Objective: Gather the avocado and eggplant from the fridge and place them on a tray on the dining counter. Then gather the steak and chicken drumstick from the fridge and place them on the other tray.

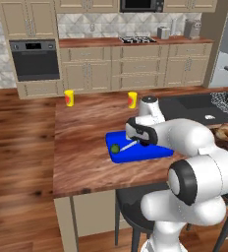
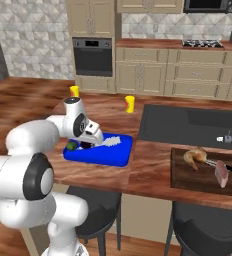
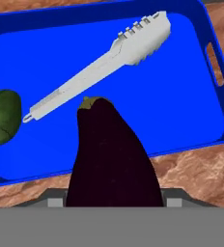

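Observation:
A dark purple eggplant [image 3: 111,154] fills the lower middle of the hand view, and my gripper [image 3: 115,193] is shut on it just above the blue tray [image 3: 191,96]. The fingertips show on either side of the eggplant. On the tray lie a green avocado [image 3: 2,118] at its left end and white tongs [image 3: 102,62]. From the base views, the gripper [image 1: 144,140] [image 2: 85,144] hovers over the blue tray [image 1: 135,155] [image 2: 108,156] on the dining counter, beside the avocado [image 1: 115,147] [image 2: 71,146]. A chicken drumstick [image 2: 195,156] and a steak [image 2: 221,173] lie on a brown tray [image 2: 188,180] to the right.
Two yellow containers [image 1: 69,98] [image 1: 131,100] stand at the counter's far edge. A dark sink [image 2: 188,125] is set into the counter behind the brown tray. Black stools [image 2: 95,205] stand under the counter's near edge.

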You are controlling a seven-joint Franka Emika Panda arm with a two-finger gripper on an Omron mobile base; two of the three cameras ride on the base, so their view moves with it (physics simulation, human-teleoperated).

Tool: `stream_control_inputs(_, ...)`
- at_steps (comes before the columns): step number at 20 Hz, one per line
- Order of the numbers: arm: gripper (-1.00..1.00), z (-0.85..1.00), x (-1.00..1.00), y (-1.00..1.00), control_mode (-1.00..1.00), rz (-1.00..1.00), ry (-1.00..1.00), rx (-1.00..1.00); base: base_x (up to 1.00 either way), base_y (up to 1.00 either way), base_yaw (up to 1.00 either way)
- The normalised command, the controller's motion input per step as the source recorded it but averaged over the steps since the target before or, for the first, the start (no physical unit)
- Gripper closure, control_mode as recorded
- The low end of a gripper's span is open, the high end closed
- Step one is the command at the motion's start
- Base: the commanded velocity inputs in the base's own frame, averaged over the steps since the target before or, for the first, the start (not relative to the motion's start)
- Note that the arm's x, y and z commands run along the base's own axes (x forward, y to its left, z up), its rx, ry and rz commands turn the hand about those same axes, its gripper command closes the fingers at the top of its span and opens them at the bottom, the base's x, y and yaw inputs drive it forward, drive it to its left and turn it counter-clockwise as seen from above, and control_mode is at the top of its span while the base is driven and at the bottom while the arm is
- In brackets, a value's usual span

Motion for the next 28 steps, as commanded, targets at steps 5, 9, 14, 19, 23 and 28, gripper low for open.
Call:
stream_control_inputs(5, 1.0, -0.22, 0.31, 0.0, -1.0, 0.0, 0.0, 0.0, 0.0, 0.0, 0.0)
stream_control_inputs(9, 1.0, -0.23, 0.27, 0.0, -1.0, 0.0, 0.0, 0.0, 0.0, 0.0, 0.0)
stream_control_inputs(14, 1.0, -0.28, 0.25, 0.0, -1.0, 0.0, 0.0, 0.0, 0.0, 0.0, 0.0)
stream_control_inputs(19, 1.0, -0.26, 0.25, 0.0, -1.0, 0.0, 0.01, 0.0, 0.0, 0.0, 0.0)
stream_control_inputs(23, 1.0, -0.25, 0.16, 0.0, -1.0, 0.0, 0.0, 0.0, 0.0, 0.0, 0.0)
stream_control_inputs(28, -1.0, -0.28, -0.09, 0.1, -1.0, 0.0, -0.01, 0.0, 0.0, 0.0, 0.0)
